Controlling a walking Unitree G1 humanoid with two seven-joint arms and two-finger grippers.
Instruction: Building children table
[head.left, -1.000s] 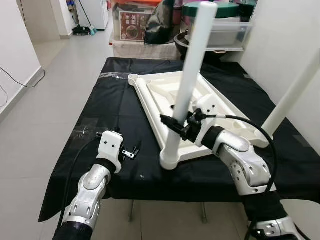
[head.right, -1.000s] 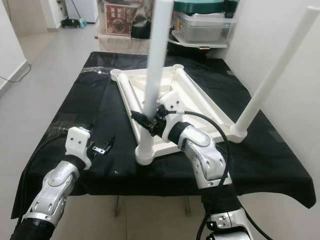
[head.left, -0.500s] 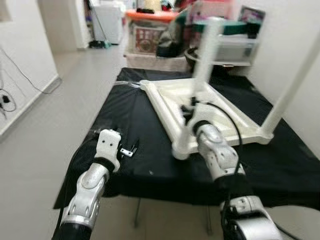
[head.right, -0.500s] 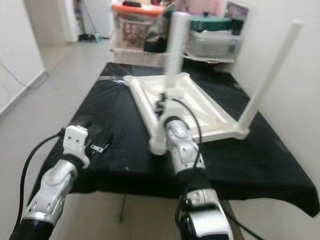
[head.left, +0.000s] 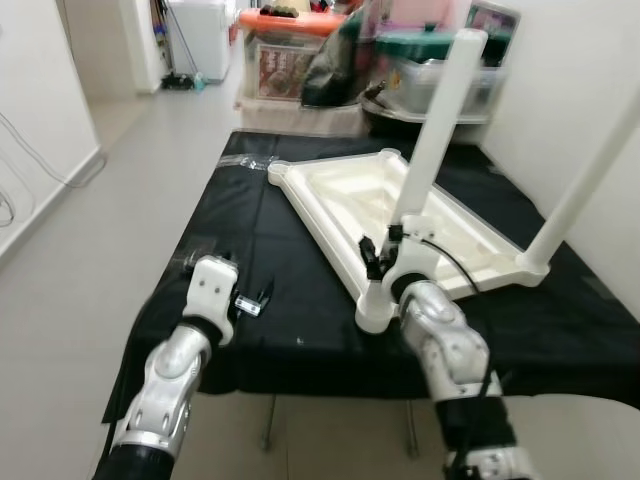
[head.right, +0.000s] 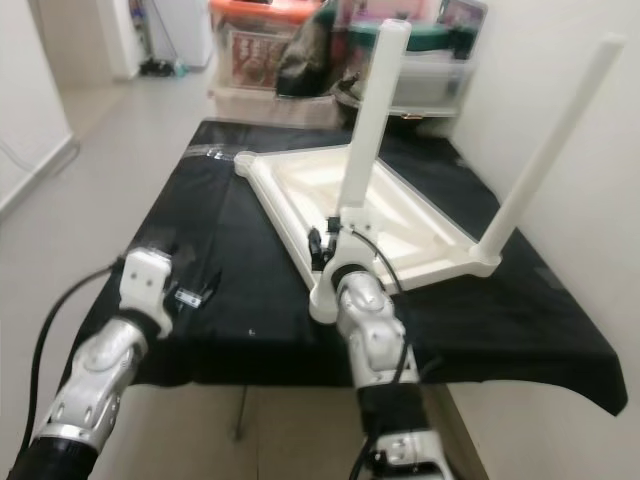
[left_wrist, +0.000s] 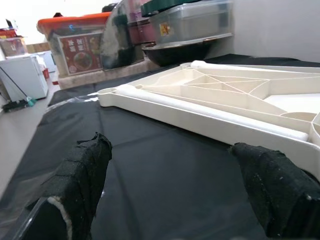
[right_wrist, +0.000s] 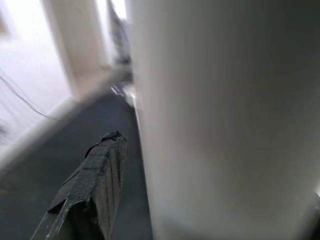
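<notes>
A white children's table top (head.left: 350, 195) lies upside down on the black cloth (head.left: 260, 230). Two white legs stand up from it: one at the near corner (head.left: 432, 140), one at the right corner (head.left: 585, 175). My right gripper (head.left: 375, 255) is low on the near leg, which stands between its fingers. In the right wrist view a dark gap shows between one finger (right_wrist: 95, 185) and the leg (right_wrist: 225, 115). My left gripper (head.left: 253, 300) hovers open over the cloth, left of the table top. Its fingers (left_wrist: 80, 185) are wide apart with nothing between them.
Storage boxes and lidded containers (head.left: 290, 60) are stacked behind the work table. A white wall (head.left: 600, 60) runs close along the right side. Grey floor (head.left: 90, 200) lies open on the left. The cloth's front edge (head.left: 300, 355) is close to my body.
The whole view has shifted and was blurred, so the camera moved. My right forearm now reaches up from below to the near leg's base. The left gripper stays open over the cloth.
</notes>
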